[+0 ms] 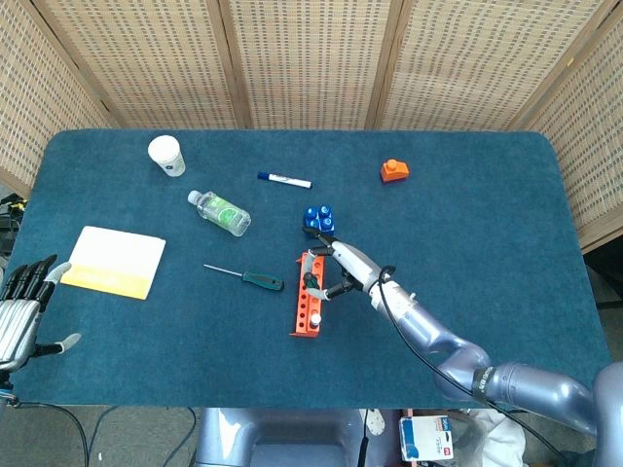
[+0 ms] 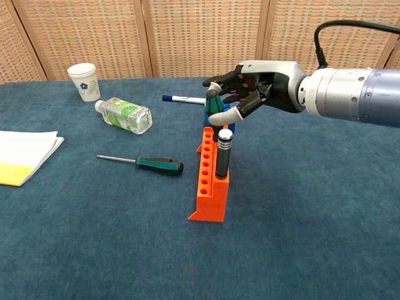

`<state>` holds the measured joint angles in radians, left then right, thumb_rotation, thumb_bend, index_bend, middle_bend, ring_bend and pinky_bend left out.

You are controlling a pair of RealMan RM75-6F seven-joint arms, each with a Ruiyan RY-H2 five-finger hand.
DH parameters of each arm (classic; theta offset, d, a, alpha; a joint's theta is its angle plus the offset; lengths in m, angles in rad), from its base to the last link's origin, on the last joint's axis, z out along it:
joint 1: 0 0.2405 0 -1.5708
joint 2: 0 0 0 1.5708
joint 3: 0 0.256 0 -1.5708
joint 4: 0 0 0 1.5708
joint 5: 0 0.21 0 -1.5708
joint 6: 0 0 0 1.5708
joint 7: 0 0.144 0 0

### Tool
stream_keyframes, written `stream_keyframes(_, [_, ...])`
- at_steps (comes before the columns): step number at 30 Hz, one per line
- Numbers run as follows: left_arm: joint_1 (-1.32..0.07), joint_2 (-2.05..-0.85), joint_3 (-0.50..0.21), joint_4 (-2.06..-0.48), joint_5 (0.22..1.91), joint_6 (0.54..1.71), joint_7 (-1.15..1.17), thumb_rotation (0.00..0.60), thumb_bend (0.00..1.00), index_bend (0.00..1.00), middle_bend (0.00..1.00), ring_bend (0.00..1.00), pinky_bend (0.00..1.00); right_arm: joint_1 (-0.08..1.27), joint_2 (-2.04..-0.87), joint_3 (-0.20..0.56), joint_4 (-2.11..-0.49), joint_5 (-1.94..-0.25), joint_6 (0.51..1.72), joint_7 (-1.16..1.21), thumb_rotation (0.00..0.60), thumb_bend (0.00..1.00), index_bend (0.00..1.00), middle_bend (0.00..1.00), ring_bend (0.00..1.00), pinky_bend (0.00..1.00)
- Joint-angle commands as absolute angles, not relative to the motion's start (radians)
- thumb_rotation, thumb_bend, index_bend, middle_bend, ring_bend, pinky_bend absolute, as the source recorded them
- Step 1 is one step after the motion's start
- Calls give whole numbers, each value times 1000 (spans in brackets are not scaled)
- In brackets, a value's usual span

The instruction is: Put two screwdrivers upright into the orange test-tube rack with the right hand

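The orange plastic test-tube rack [image 2: 209, 181] stands near the centre of the blue cloth-covered table [image 1: 487, 224]. In the chest view a grey, metal-capped cylindrical tool [image 2: 223, 153] stands upright in the rack's near end; the head view shows only its pale top. The right hand [image 2: 250, 90] sits over the rack's far end, fingers curled around a green-and-black screwdriver handle [image 2: 213, 102] held roughly upright. Whether its shaft has entered a hole cannot be told: the chest view hides it behind the grey tool, and the head view is too small. A second screwdriver with green-and-black handle and thin metal shaft [image 1: 248, 275] lies flat at the rack's 9 o'clock, apart from it. A blue block cluster [image 1: 318, 218] lies at 12 o'clock, just beyond the hand. Further out: a clear plastic bottle [image 1: 219, 211] at 10 o'clock, a marker pen [image 1: 284, 179] at 11, a white paper cup [image 1: 166, 155], an orange block [image 1: 393, 170] at 1 o'clock, and a white-and-yellow pad [image 1: 112, 261] at 9. The left hand [image 1: 21, 311], seen only in the head view, hovers above the table's left edge, fingers loosely extended, empty.
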<state>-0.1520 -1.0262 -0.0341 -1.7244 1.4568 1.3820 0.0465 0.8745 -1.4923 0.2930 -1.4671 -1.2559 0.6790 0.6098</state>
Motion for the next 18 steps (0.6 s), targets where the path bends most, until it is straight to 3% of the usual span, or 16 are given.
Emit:
stream_keyframes(1, [-152,-1027,-34,-1724,1457,1383,48,600,0,0,0,0,0,874,-1493,291,-1464,-1262,677,617,600,388,652,0,0,0])
stream_keyframes(18, [-154,-1029,-34,-1725,1451,1377,54,600,0,0,0,0,0,882,-1497,274,-1453,-1314,670,667,600,379,493,0,0,0])
